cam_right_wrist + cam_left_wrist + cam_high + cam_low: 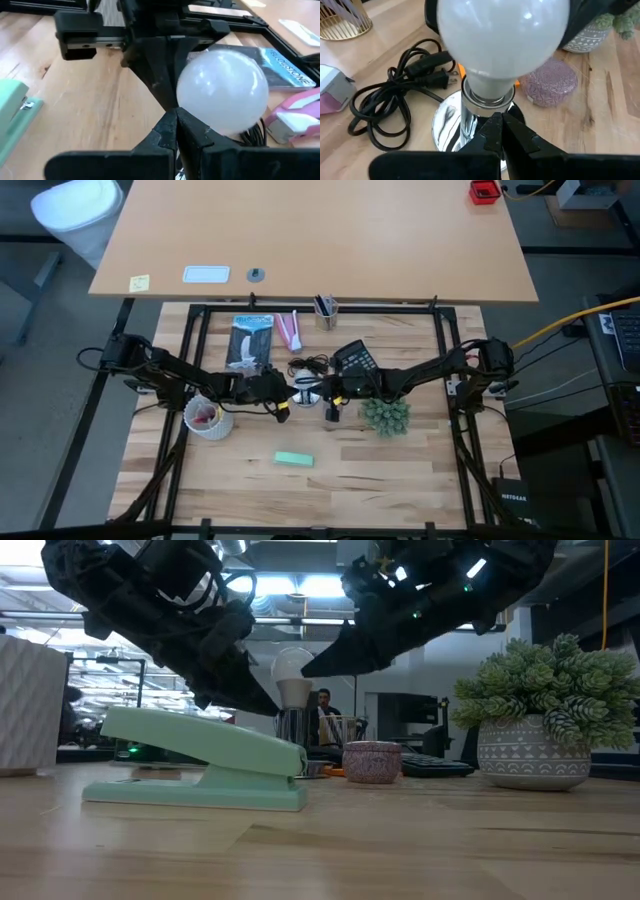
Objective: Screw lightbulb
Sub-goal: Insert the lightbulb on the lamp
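The frosted-white lightbulb stands upright with its base in a chrome socket on a shiny round lamp base, mid-table. My left gripper is shut, its tips at the socket just below the bulb. My right gripper is shut, its tips beside the bulb's glass. In the low view the bulb shows between the two arms. My left gripper's shut fingertips stand in front of the chrome socket below the bulb, coming from the table's left; I cannot tell whether they touch it. My right gripper's shut fingertip slants down from the right to the bulb's side; I cannot tell whether it touches.
A coiled black cord and a pale purple lump lie beside the lamp. A mint stapler lies nearer the front, a potted plant to the right, a black calculator behind, a white cup to the left.
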